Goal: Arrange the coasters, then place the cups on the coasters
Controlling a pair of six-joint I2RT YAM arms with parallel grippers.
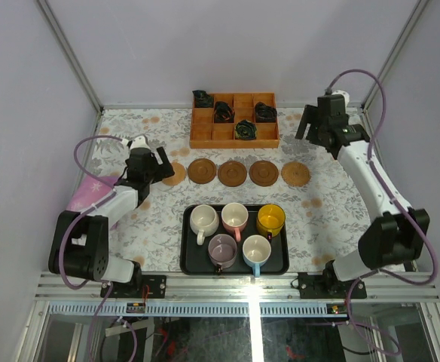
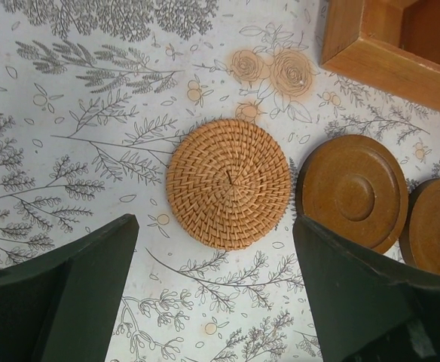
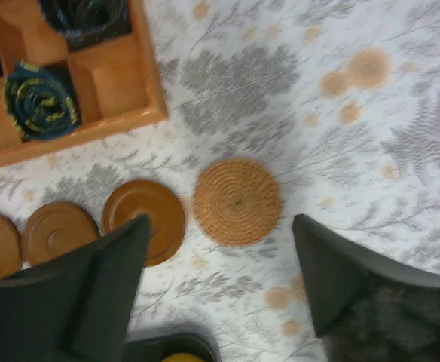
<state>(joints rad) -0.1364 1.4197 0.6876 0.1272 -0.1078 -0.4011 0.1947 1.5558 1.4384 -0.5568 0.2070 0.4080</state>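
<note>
Several round coasters lie in a row across the table: a woven one (image 1: 295,174) at the right end, brown ones (image 1: 233,173) in the middle, and a woven one (image 2: 228,183) at the left end. Several cups stand on a black tray (image 1: 190,264): cream (image 1: 203,220), pink (image 1: 234,217), yellow (image 1: 270,219), mauve (image 1: 222,248) and light blue (image 1: 256,250). My left gripper (image 2: 214,226) hangs open just above the left woven coaster, holding nothing. My right gripper (image 3: 221,222) is raised and open over the right woven coaster (image 3: 236,201), with nothing in it.
An orange wooden box (image 1: 234,119) with square cells holds small dark objects with green marks behind the coaster row. A pink cloth (image 1: 92,196) lies at the left edge. The brown coasters (image 2: 352,192) nearly touch each other.
</note>
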